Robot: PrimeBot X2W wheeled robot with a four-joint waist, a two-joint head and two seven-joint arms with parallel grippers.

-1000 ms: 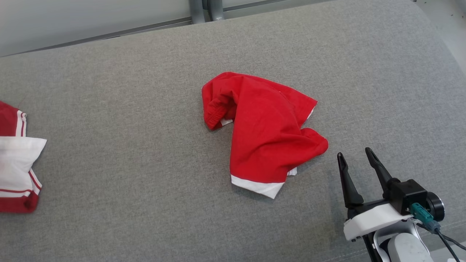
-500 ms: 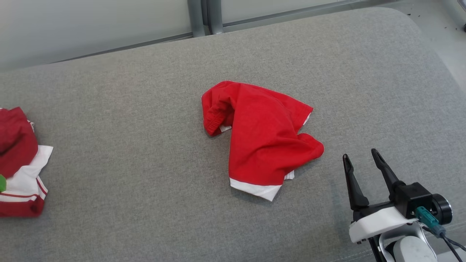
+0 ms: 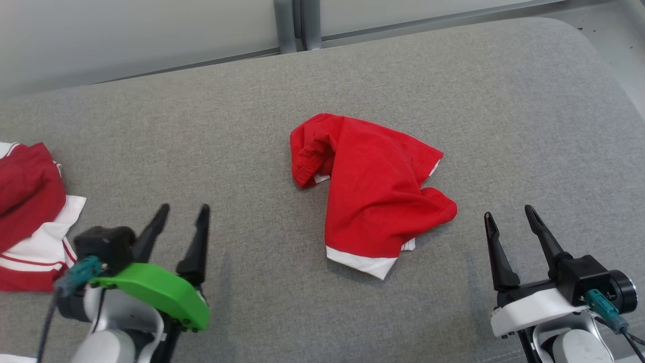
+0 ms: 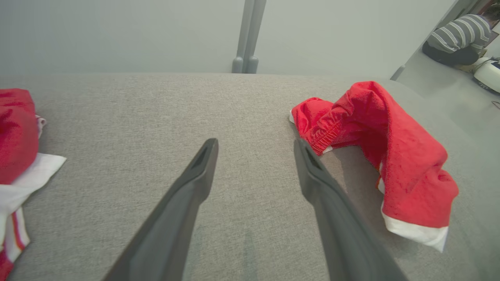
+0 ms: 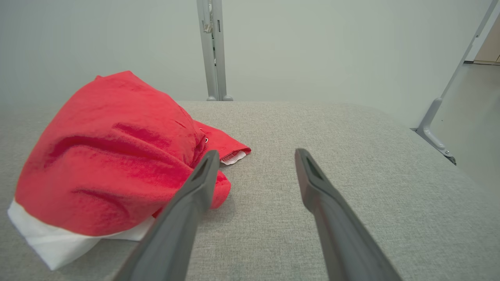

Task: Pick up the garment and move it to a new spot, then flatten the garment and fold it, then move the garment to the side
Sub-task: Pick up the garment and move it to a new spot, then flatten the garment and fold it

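Head view, looking down on a grey padded bench (image 3: 211,126): a second heap of red-and-white clothing (image 3: 30,212) is seen at the far left edge, well apart from the work. Next to it, the left claw (image 3: 184,207) is held over the near-left part of the bench, its fingers spread wide with nothing between them. The red garment (image 3: 373,201), trimmed in white, is seen crumpled near the middle of the bench, bunched at its far end and draped toward the near side. The right claw (image 3: 508,212) is poised near the garment's right lobe, likewise spread wide and empty. The two claws are judged to be stationed either side of the garment so that it can be picked up, that first step being not yet done. In the left wrist view, a gathered elastic waistband (image 4: 324,132) is shown at the end of the garment nearest that claw, and a person in a striped top (image 4: 457,37) is caught crouched on the floor beyond the bench. In the right wrist view, a small label (image 5: 233,157) is revealed at a hem, and the garment is shown humped up rather than flat.
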